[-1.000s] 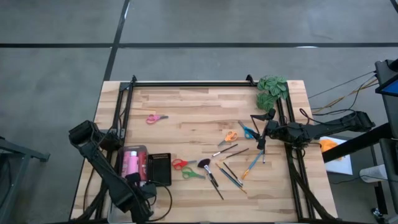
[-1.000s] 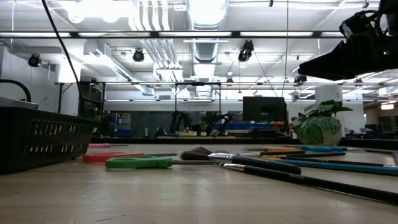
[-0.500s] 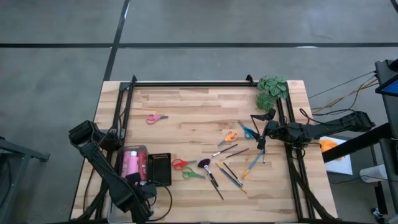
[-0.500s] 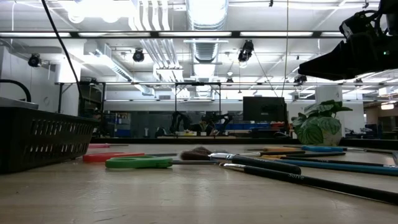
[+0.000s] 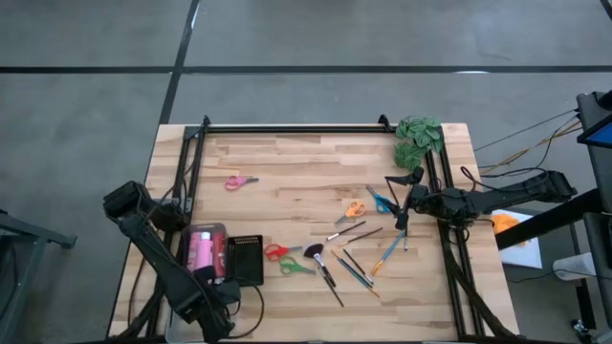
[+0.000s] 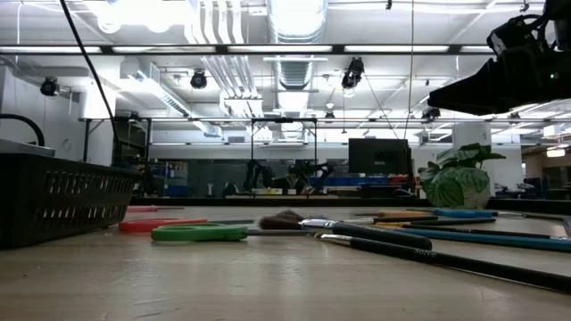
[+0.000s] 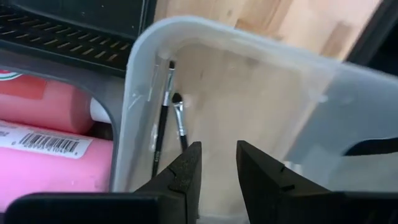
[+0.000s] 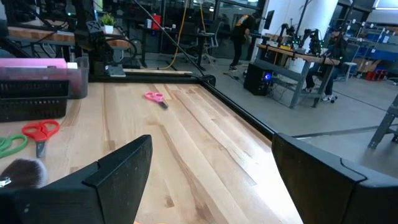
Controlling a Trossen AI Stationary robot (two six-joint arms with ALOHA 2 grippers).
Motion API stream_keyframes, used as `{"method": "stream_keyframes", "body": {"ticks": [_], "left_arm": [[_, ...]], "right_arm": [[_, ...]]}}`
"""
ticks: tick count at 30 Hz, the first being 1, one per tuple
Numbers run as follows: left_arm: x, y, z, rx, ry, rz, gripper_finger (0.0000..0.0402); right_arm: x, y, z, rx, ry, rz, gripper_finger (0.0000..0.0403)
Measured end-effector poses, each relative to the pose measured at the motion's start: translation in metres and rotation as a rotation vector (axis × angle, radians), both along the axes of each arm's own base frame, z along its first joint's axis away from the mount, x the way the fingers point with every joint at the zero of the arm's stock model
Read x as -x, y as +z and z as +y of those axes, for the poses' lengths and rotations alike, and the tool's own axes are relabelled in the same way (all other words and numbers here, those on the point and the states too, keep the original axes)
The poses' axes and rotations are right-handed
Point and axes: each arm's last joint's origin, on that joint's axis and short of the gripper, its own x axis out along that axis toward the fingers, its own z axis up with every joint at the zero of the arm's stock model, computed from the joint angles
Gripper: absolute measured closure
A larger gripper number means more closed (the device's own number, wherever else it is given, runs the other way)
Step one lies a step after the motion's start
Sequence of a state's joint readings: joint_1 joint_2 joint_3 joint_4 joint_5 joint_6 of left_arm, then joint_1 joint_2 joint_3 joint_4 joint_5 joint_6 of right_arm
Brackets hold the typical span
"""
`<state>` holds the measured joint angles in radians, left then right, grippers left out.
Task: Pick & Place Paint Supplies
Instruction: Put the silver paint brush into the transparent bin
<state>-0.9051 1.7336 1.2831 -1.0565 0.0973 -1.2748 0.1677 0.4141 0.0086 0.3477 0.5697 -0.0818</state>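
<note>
My left gripper (image 7: 217,171) points down over a clear plastic bin (image 7: 267,93) at the table's near left, open by a narrow gap with nothing between its fingers. Two thin dark brushes (image 7: 163,118) lie on the bin's floor below it. Pink paint bottles (image 5: 203,250) lie in the bin beside it, next to a black basket (image 5: 245,258). Red scissors (image 5: 276,251), green scissors (image 5: 296,268), orange scissors (image 5: 355,208), blue scissors (image 5: 381,201), pink scissors (image 5: 239,182) and several brushes (image 5: 346,263) lie flat on the wood. My right gripper (image 5: 398,203) waits open and level at the right edge.
A green leafy clump (image 5: 419,139) sits at the far right corner. Black rails (image 5: 287,128) run along the far edge and both sides of the table. Bare wood (image 5: 296,162) lies across the far half. In the low view the basket (image 6: 53,201) stands at the left.
</note>
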Motion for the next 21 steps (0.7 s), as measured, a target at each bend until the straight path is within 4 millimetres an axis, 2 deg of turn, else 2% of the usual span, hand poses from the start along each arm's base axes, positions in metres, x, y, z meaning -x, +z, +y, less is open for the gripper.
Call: {"method": "stream_keyframes", "body": {"ticks": [7, 12, 17, 21], "left_arm": [[-0.008, 0.03, 0.017, 0.079, 0.235, -0.118, 0.0298], [-0.013, 0.05, 0.037, 0.09, 0.527, -0.222, 0.0298], [-0.021, 0.061, 0.055, 0.096, 0.86, -0.303, 0.0298], [-0.034, 0.063, 0.068, 0.106, 0.981, -0.334, 0.0298]], "right_arm": [[0.0, 0.0, 0.0, -0.002, 0.0, -0.001, 0.0074], [0.0, 0.0, 0.0, -0.001, 0.0, -0.001, 0.0074], [0.0, 0.0, 0.0, 0.0, 0.001, 0.0, 0.0074], [0.0, 0.0, 0.0, 0.0, 0.001, 0.0, 0.0074]]}}
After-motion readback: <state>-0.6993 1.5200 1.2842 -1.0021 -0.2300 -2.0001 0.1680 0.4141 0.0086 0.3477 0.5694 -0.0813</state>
